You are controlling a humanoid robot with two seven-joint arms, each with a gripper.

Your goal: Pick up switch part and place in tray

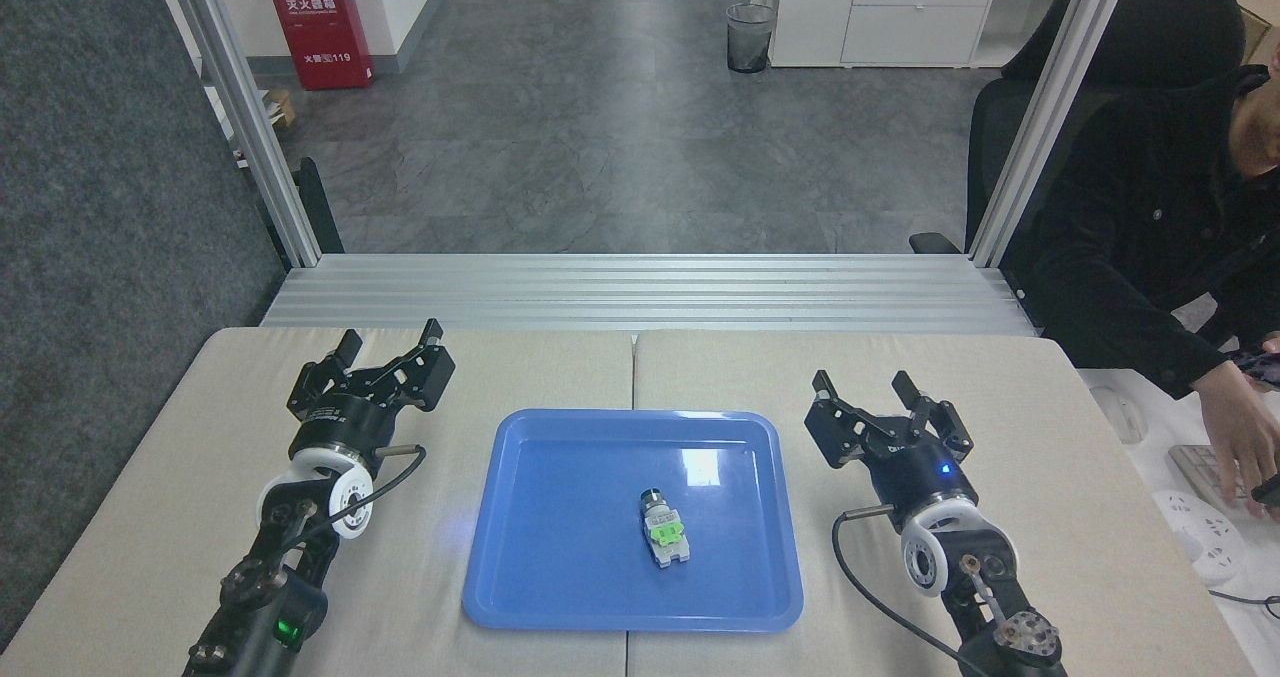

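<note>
Table topped with two beige pads, meeting at a seam down the middle. Blue tray lies flat on the pads, straddling the seam, about half on each pad, nearer the front edge. Both pads bare around it, faintly smudged. Beyond the far edge, a ribbed aluminium strip runs the full width. To the right, a separate white desk butts against the table; a keyboard, a white mouse and a round white item lie on it.
</note>
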